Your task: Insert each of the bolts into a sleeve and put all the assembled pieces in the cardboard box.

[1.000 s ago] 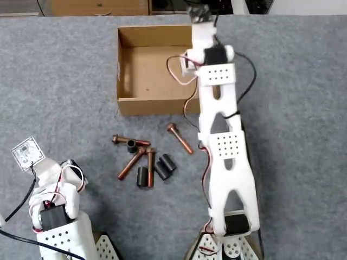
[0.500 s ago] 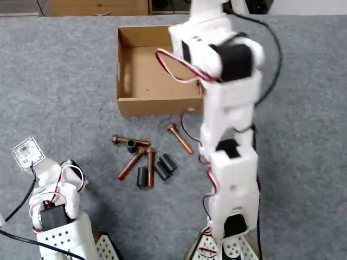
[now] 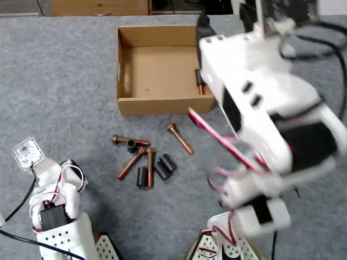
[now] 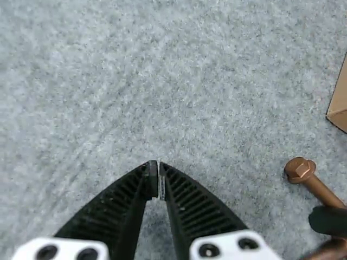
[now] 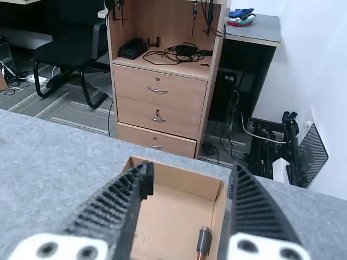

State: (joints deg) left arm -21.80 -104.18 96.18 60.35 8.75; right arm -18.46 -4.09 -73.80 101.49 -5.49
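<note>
The cardboard box (image 3: pixel 157 105) sits upper centre in the high view. Above it the right gripper (image 5: pixel 191 173) hangs with fingers spread wide and empty. One bolt-in-sleeve piece (image 5: pixel 203 245) lies inside the box below them. The left gripper (image 4: pixel 157 170) is closed on nothing, with loose bolts (image 3: pixel 150 162) nearby.

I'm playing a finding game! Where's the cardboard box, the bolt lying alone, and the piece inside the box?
cardboard box (image 3: pixel 157 106), high view, its front wall.
lone bolt (image 3: pixel 181 140), high view, middle of its shaft.
assembled piece (image 5: pixel 203 241), right wrist view, middle of its length.
</note>
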